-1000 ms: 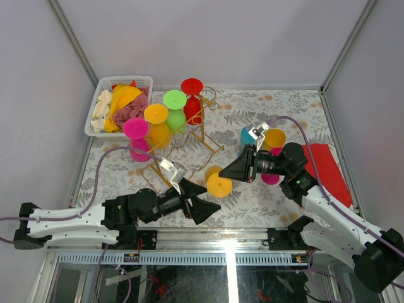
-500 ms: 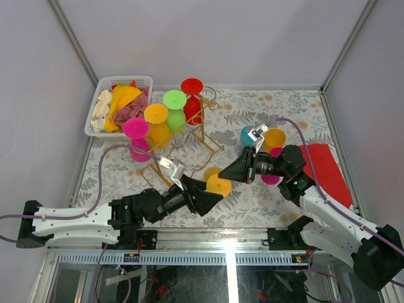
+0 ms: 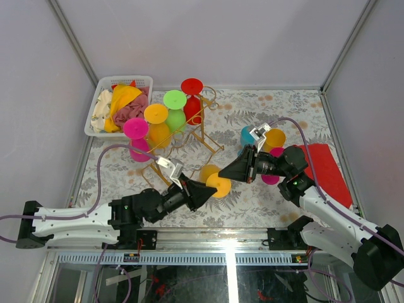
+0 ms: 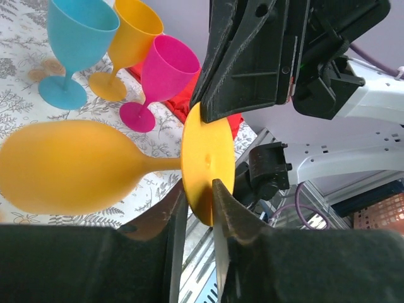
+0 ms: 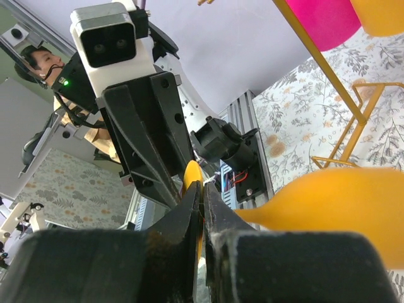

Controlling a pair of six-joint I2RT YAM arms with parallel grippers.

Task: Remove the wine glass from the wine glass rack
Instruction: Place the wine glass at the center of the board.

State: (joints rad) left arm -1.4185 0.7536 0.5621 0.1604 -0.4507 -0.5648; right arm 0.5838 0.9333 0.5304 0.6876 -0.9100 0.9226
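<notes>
Right now the orange wine glass (image 3: 213, 178) is being held upside down above the flowered table (image 3: 252, 211). It is off the gold wire rack (image 3: 211, 144), just in front of the rack's right-hand rails on the side nearer the arm bases. It is not touching the cloth. Its bowl (image 4: 69, 165) is pointing down toward the table and its round foot (image 4: 207, 158) is facing up. The right gripper (image 3: 225, 177) is reaching in from the right of the rack and pinching one edge of that foot, jaws squeezed down onto the thin disc. The left gripper (image 3: 213, 189) is pointing at the opposite edge from in front of the rack. Its fingers (image 4: 165, 221) are sitting close on either side of the rim, and I cannot tell whether they are pressing it or only bracketing it. On the rack itself a pink glass (image 3: 135, 129), a green glass (image 3: 175, 100) and a red glass (image 3: 191, 86) are sitting foot-up. A white basket (image 3: 125, 78) of cloths is standing just beyond the rack's left end. Right of the rack, a blue glass (image 4: 79, 31) is standing upright, with a red cloth (image 3: 325, 167) lying farther right.
</notes>
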